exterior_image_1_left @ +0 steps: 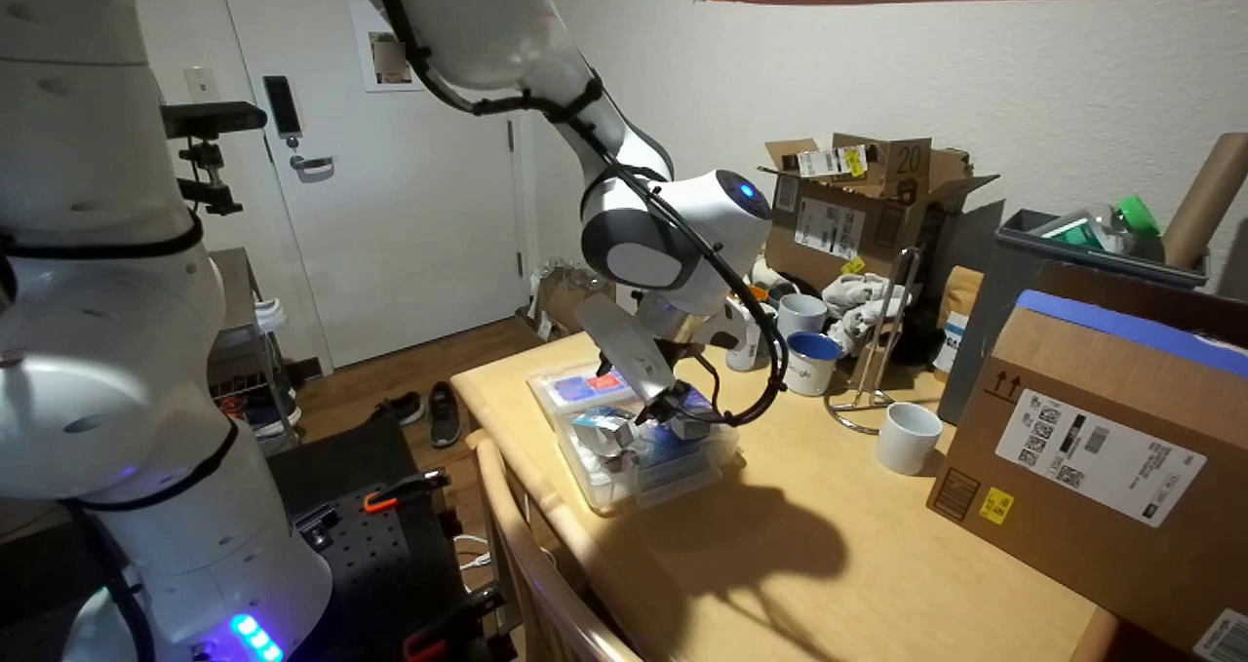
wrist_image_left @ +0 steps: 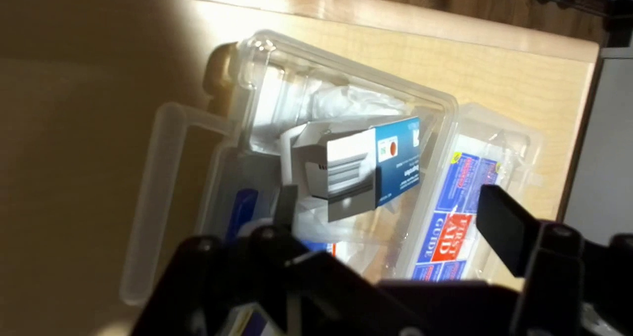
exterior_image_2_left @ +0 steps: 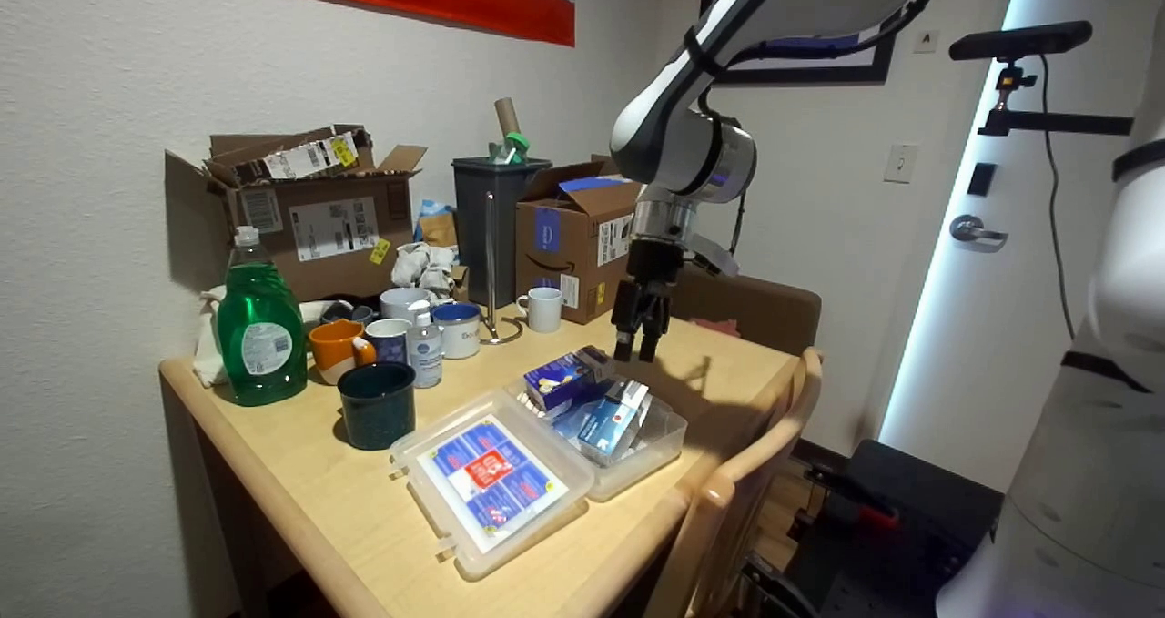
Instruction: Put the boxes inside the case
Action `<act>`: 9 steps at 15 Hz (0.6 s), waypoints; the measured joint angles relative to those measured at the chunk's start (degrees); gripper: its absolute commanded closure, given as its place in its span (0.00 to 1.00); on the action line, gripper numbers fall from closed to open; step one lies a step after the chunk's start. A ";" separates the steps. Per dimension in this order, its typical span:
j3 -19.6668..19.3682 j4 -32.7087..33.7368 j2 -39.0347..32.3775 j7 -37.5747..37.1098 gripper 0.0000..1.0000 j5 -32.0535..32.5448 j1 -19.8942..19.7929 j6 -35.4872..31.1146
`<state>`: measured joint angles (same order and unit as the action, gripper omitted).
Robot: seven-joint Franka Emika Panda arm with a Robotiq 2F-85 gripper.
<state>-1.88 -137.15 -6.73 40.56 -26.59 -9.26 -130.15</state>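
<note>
case lies open on the table in both exterior views; in an exterior view the lid half is at 8 o'clock from the tray half. both boxes are in the tray half: dark blue box lies tilted at the tray's 11 o'clock, blue-and-white box leans near the middle, at 4 o'clock from the dark blue one, flaps open at one end. gripper hangs above, at the tray's 1 o'clock. jaws are spread, wide gap between the fingers in the wrist view. whether a fingertip touches the dark blue box, can't tell. wrist view also has clear wrap at 12 o'clock from the blue-and-white box, and a first aid guide sheet in the lid half at 4. around the tray in an exterior view: dark green mug at 9, green bottle farther out at 10, white mug at 11, brown cardboard box near 12, wooden chair at 4.
</note>
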 measured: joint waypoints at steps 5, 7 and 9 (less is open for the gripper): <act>-0.03 -3.47 6.35 -9.62 0.00 13.77 2.17 -4.15; -0.04 -4.67 8.32 -12.84 0.00 18.41 2.45 -4.62; -0.10 -5.72 9.74 -14.17 0.00 20.82 2.53 -5.12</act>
